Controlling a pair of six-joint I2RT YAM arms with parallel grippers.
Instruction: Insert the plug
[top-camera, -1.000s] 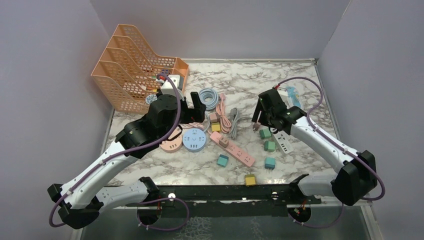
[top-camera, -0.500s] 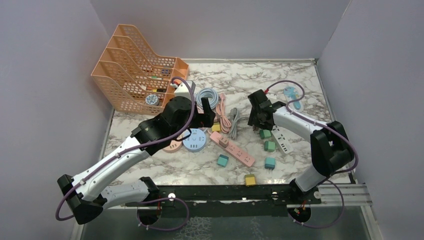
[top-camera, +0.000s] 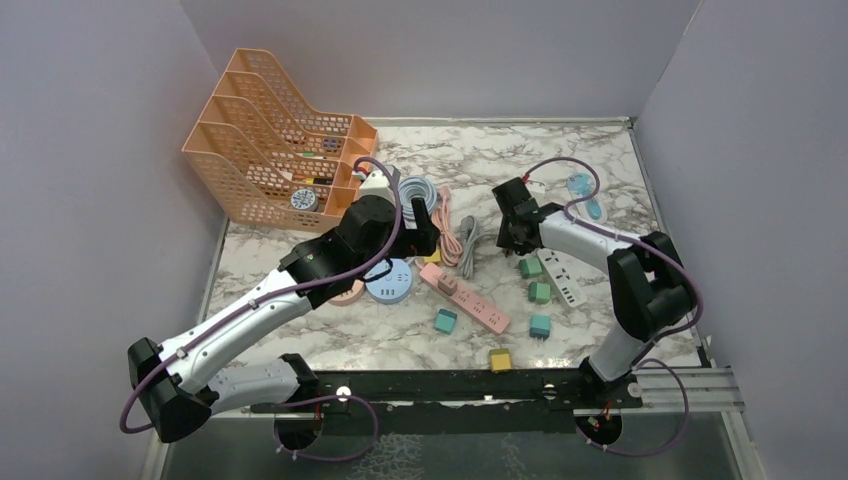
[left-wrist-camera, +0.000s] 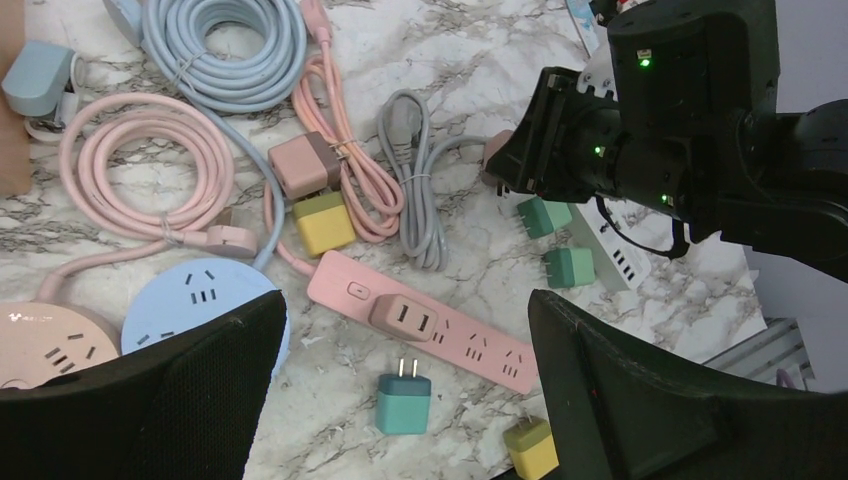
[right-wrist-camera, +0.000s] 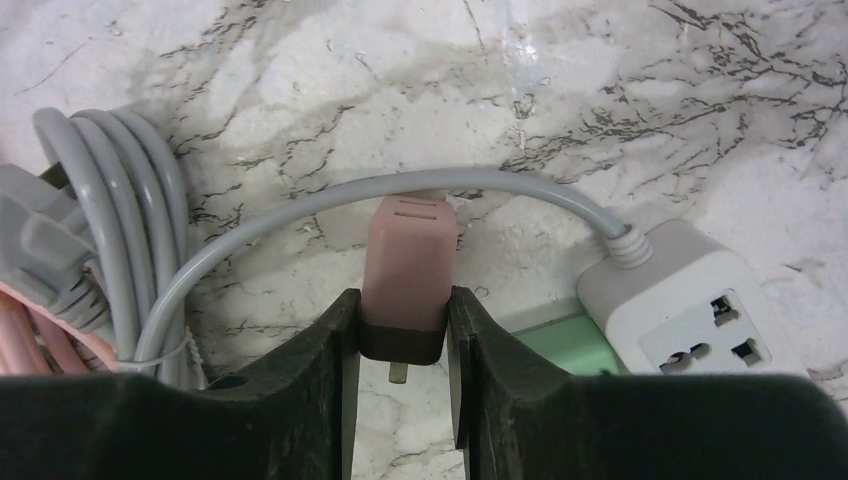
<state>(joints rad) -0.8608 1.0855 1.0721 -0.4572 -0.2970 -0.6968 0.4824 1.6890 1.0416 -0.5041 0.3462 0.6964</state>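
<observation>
The table (top-camera: 480, 150) is white marble veined grey-black. The plug (right-wrist-camera: 405, 270) is dusty pink, its base band darker brown. Elsewhere: grey cable (right-wrist-camera: 300, 215), white power strip (right-wrist-camera: 690, 300), pink power strip (left-wrist-camera: 490, 350), pale-blue round socket (left-wrist-camera: 200, 300), yellow adapter (left-wrist-camera: 325, 222), teal adapter (left-wrist-camera: 403, 400), orange mesh file rack (top-camera: 260, 130).

The table top (top-camera: 560, 160) I am bolted to is white marble with grey veins. Lying directly on it:
- orange mesh plastic file rack (top-camera: 250, 160), far left
- coiled light-blue cable (top-camera: 415, 190)
- round light-blue socket hub (top-camera: 388, 280)
- long pink plastic power strip (top-camera: 480, 310)
- white plastic power strip (top-camera: 567, 282)
- green cube plugs (top-camera: 540, 292)
- yellow cube plug (top-camera: 500, 359), near edge
</observation>
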